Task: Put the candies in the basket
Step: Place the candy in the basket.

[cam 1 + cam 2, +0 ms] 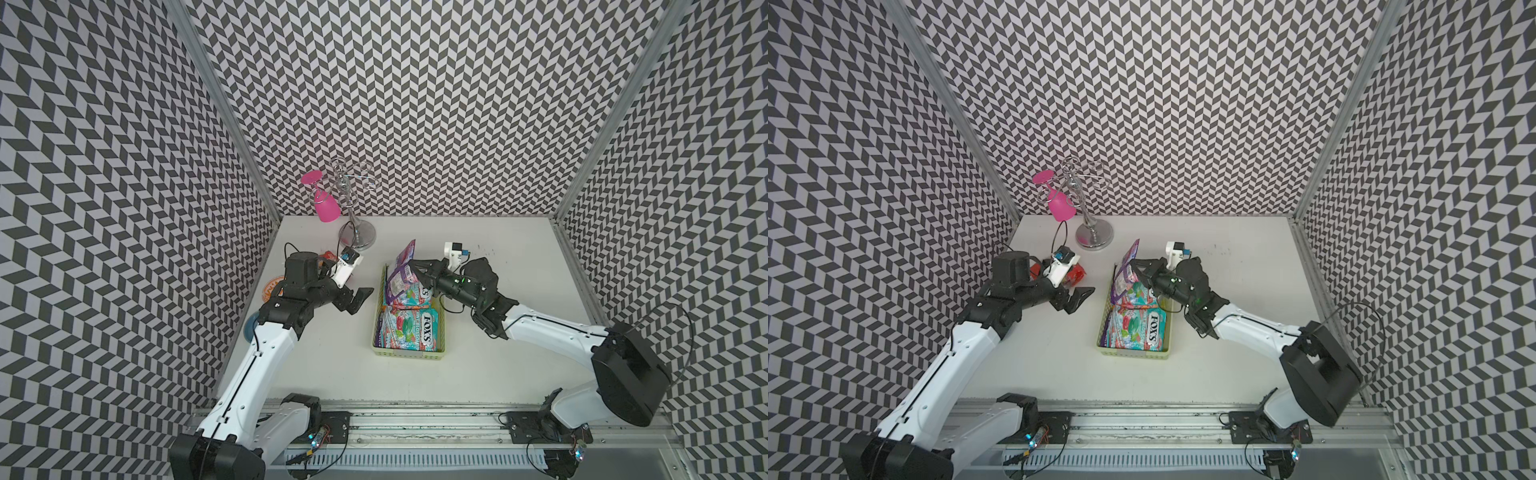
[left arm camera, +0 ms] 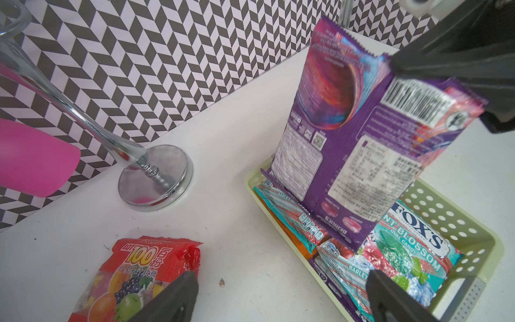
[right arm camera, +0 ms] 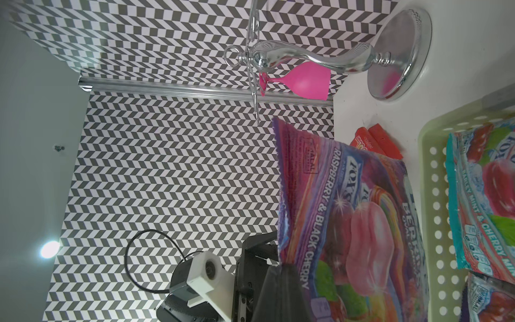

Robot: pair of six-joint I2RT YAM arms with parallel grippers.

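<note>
My right gripper (image 1: 415,268) (image 3: 281,278) is shut on the edge of a purple candy bag (image 1: 401,270) (image 2: 334,139) (image 3: 348,209). The bag stands upright with its lower edge inside the far end of the pale green basket (image 1: 409,354) (image 2: 446,212). Teal candy bags (image 1: 411,328) (image 2: 404,251) lie flat in the basket, with orange and purple edges showing under them. A red candy bag (image 1: 1077,274) (image 2: 145,267) lies on the table left of the basket, under my left wrist. My left gripper (image 1: 359,301) (image 2: 281,295) hangs open and empty between the red bag and the basket.
A chrome glass rack (image 1: 357,237) stands at the back left with a pink glass (image 1: 326,208) hanging from it. An orange-and-white bowl (image 1: 270,291) and a blue dish (image 1: 250,328) sit by the left wall, partly under my left arm. Patterned walls close three sides.
</note>
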